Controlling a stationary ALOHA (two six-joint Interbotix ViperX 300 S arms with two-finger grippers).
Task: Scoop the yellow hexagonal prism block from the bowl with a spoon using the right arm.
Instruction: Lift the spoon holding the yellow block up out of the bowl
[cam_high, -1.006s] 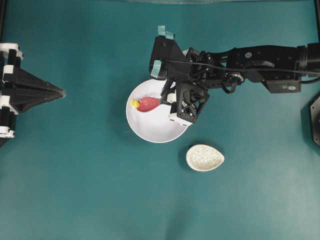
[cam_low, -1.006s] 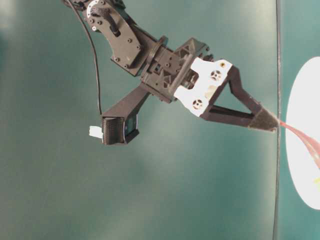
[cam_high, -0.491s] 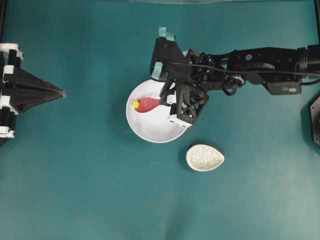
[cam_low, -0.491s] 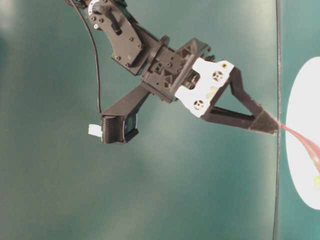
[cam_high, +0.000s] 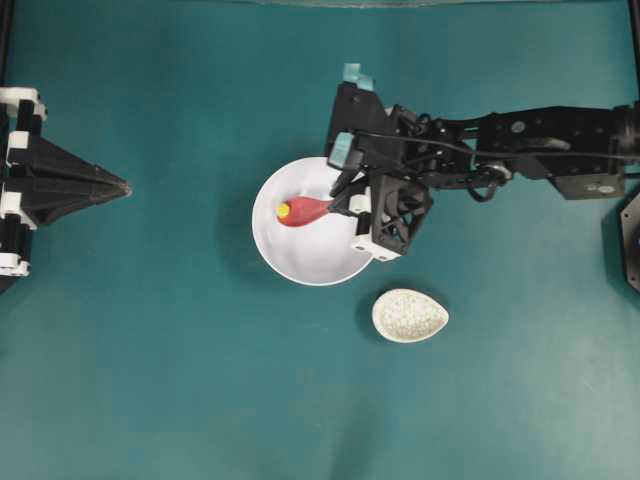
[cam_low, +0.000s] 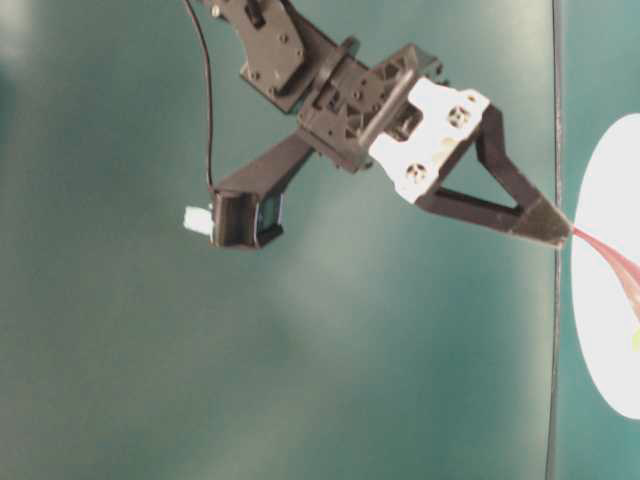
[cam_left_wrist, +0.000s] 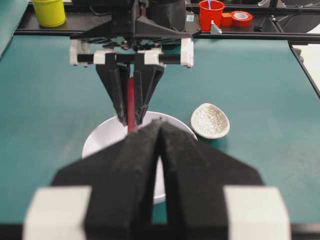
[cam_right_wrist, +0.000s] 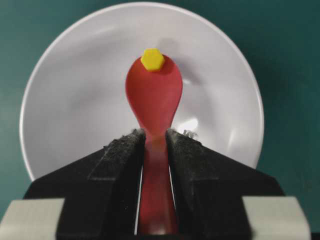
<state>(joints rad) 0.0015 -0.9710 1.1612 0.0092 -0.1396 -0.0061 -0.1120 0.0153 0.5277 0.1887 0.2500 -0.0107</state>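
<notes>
The small yellow hexagonal block (cam_right_wrist: 152, 59) sits on the far tip of the glossy red spoon (cam_right_wrist: 154, 100), above the smooth white bowl (cam_right_wrist: 75, 100). The right gripper (cam_right_wrist: 155, 137) clamps the spoon's handle between rough black fingers. Left gripper (cam_left_wrist: 161, 131) is closed, pointed.

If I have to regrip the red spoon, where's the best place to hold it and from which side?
Grip the spoon on its straight narrow handle, coming from the handle end, as the right gripper does now. The oval scoop carries the yellow block at its far tip over the bowl, so probably keep clear of it.
</notes>
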